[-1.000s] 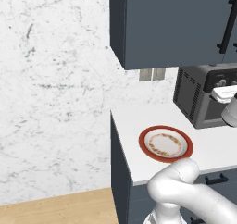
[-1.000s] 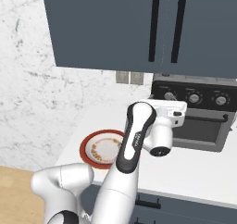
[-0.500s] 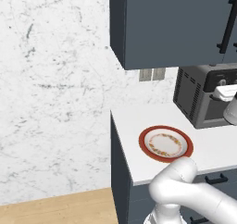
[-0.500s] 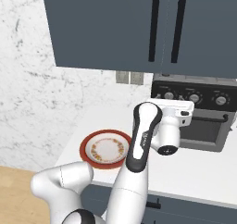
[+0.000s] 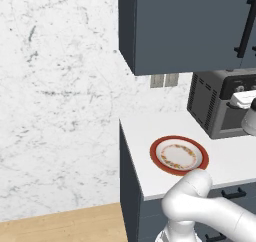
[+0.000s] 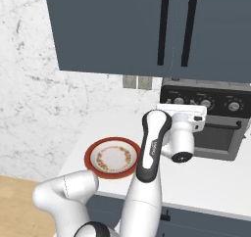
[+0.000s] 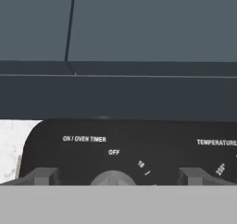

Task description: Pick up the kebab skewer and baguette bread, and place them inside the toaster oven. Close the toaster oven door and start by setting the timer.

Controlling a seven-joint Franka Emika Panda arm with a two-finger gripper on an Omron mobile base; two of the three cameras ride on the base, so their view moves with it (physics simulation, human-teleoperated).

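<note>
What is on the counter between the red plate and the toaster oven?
Nothing. In the left base view, the white counter is bare between the plate and the toaster oven. The right base view shows the same gap partly behind the arm.

Arm raised, hand held level at the oven's control strip

The white arm rises from the base, bends at the elbow and reaches forward. The gripper [image 7: 115, 177] points straight ahead, its two dark fingertips [image 7: 42, 177] spread wide apart, one on each side of a knob.

Even flat rendered light, soft shadows, sharp.
</note>
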